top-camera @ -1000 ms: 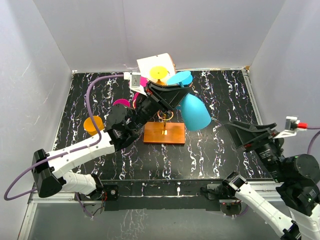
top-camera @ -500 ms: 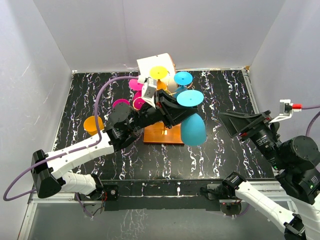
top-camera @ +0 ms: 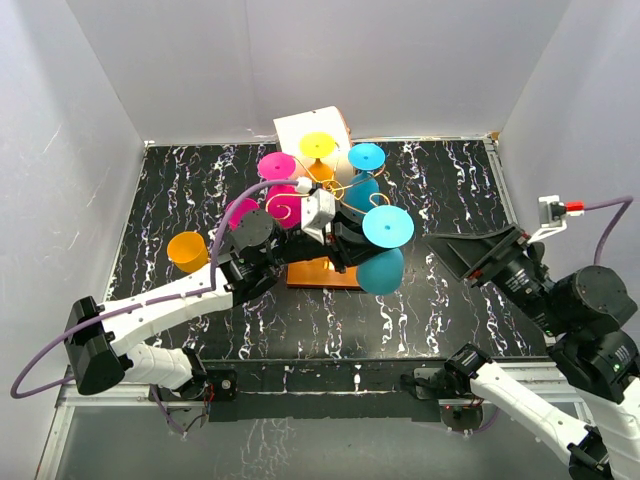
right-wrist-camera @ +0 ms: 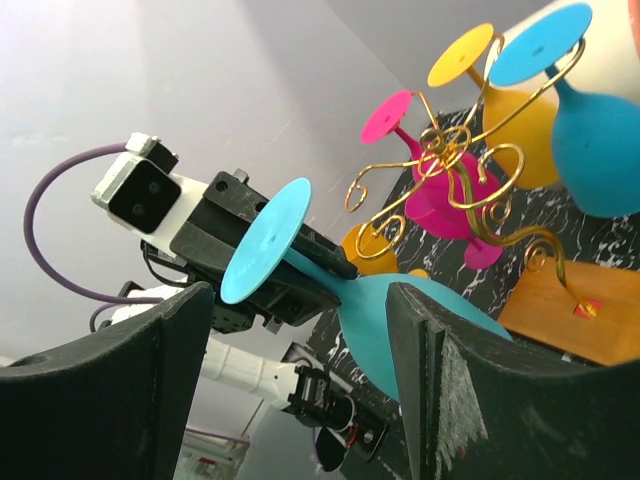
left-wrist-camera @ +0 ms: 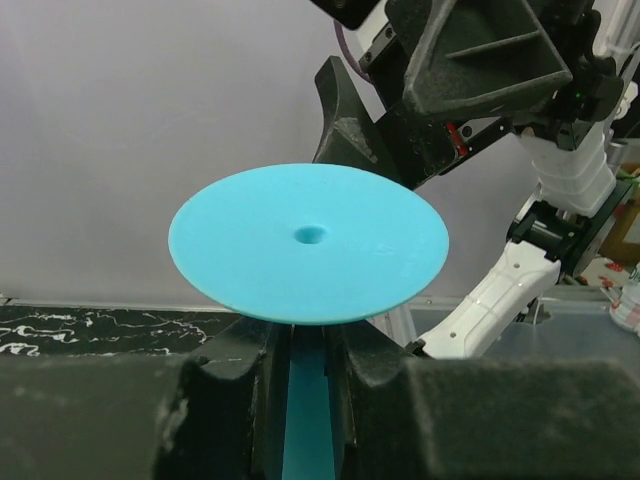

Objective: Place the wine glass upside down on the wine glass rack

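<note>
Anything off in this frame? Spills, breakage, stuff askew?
Nothing spilled or broken. Left pincer grips a blue wine glass by its stem, foot up, beside the gold rack, not yet hung. One orange glass sits apart on the table, left of the rack.

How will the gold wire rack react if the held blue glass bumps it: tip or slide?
Probably top-heavy: coloured glasses hang high on the thin gold wire rack. Its flat orange-brown wooden base should resist light nudges. The curled arms likely flex.
</note>
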`<act>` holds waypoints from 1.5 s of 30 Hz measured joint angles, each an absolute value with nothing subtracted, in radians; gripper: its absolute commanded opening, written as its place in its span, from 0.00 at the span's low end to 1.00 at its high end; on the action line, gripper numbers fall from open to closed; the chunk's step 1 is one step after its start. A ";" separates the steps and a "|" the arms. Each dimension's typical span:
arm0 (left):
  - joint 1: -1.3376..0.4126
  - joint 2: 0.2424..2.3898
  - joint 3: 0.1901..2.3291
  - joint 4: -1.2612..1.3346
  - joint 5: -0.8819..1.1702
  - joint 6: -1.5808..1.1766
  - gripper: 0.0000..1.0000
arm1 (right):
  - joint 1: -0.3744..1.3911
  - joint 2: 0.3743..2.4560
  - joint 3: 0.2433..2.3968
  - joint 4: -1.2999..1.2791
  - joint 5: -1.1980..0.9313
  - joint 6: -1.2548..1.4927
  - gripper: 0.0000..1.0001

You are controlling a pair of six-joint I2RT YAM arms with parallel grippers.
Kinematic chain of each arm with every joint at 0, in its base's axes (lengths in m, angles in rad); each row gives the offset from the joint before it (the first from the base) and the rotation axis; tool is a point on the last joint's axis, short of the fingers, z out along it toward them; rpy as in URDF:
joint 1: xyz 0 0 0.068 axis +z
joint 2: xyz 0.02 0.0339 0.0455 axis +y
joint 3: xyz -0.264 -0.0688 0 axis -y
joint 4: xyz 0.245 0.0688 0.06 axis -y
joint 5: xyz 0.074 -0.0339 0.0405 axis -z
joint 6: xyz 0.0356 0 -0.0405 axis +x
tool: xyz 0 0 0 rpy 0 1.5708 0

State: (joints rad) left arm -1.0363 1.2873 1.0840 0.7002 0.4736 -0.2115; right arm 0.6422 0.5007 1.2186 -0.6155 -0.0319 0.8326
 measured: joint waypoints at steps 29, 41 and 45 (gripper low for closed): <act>-1.036 1.304 1.045 0.601 0.548 -0.138 0.25 | 0.643 0.577 1.095 -0.570 -0.107 1.024 0.00; -1.035 1.306 0.980 0.555 0.455 -0.416 0.62 | 0.644 0.514 1.030 -0.593 -0.001 0.960 0.00; -1.042 1.272 0.967 0.560 0.428 -0.521 0.71 | 0.644 0.485 1.016 -0.626 0.039 0.921 0.00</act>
